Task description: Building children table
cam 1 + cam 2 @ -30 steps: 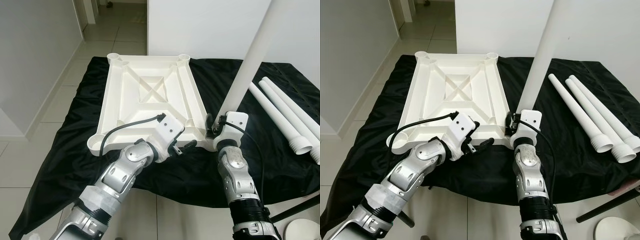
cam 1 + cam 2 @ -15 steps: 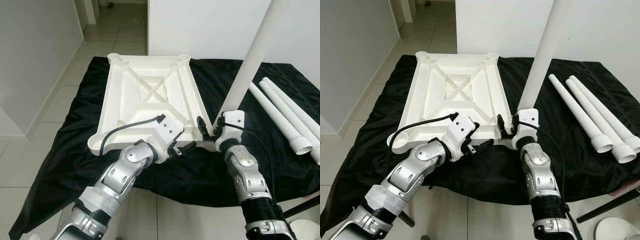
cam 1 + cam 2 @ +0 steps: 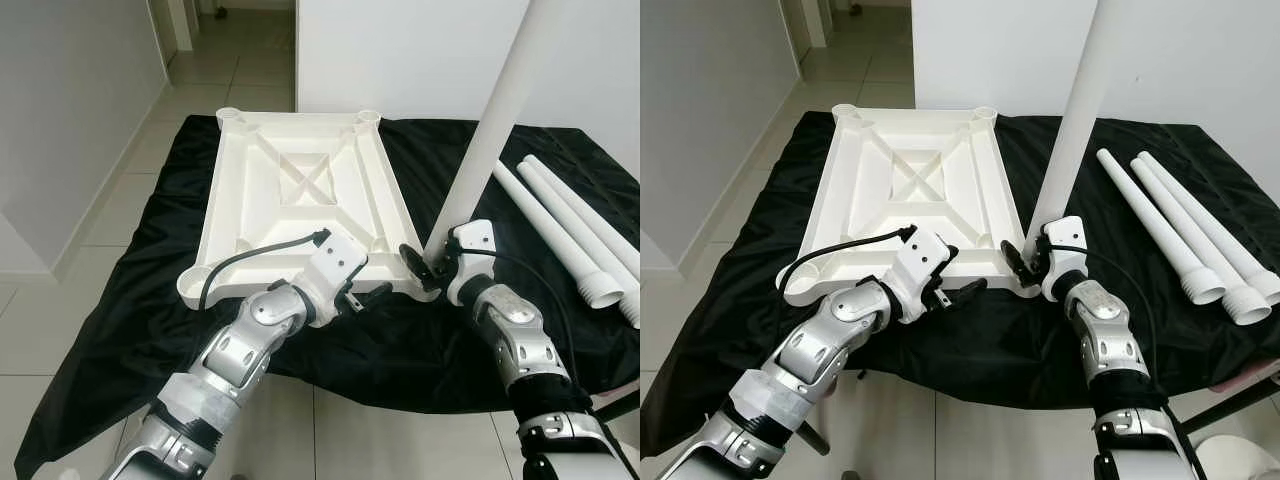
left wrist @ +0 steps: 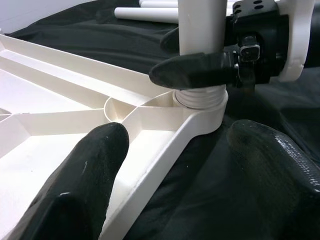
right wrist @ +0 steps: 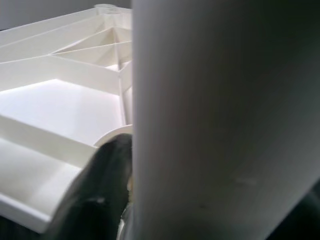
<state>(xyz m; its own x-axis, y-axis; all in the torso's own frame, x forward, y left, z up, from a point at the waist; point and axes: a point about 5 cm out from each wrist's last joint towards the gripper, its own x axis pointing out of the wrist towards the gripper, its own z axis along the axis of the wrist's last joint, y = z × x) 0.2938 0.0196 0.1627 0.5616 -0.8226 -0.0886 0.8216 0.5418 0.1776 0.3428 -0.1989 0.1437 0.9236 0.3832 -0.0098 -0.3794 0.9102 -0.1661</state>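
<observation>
A black cloth (image 3: 120,300) covers the worktop in a white-walled, tiled room. The inverted white tabletop (image 3: 300,195) lies flat on it. The right gripper (image 3: 1032,258) pinches the upright leg (image 3: 1070,130) just above its threaded base, which is seated in the near right corner socket (image 4: 202,107). The left gripper (image 3: 362,297) hovers beside the tabletop's near edge, fingers (image 4: 95,165) spread. Three spare legs (image 3: 1170,225) lie to the right. The plastic parts appear light, rigid and smooth; the long leg could lever sideways, so grip low near the socket and brace the tabletop rim.
</observation>
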